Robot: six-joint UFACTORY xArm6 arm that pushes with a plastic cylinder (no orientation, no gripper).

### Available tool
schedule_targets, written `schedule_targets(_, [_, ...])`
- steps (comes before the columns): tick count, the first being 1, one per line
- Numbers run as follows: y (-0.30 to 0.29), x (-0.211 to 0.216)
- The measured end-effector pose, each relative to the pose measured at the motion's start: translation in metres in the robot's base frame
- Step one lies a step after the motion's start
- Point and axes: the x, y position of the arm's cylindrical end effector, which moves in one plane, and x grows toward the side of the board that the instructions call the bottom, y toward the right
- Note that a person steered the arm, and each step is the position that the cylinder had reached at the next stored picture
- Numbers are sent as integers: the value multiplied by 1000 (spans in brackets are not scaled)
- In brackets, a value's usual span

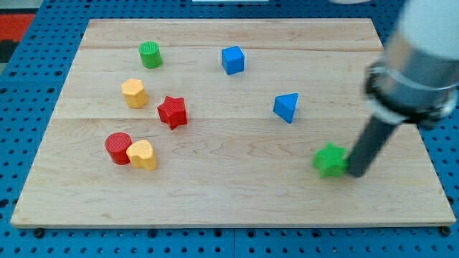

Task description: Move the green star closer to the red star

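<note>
The green star [330, 160] lies on the wooden board at the view's lower right. The red star [172, 112] lies left of the middle, far from the green star. My tip [354, 173] is at the green star's right side, touching it or very nearly so. The dark rod rises from there up to the arm's blurred body at the view's upper right.
A green cylinder [150, 54] and a blue cube [232, 59] sit near the view's top. A blue triangular block [287, 107] lies between the two stars. A yellow block [133, 93], a red cylinder [117, 147] and a second yellow block [142, 155] are at the left.
</note>
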Motion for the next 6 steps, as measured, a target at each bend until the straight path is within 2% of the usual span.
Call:
schedule_targets(1, [-64,-1])
schedule_targets(3, [-60,-45])
schedule_targets(4, [-134,-46])
schedule_targets(5, [-174,-53])
schedule_targets(6, [-153,-81])
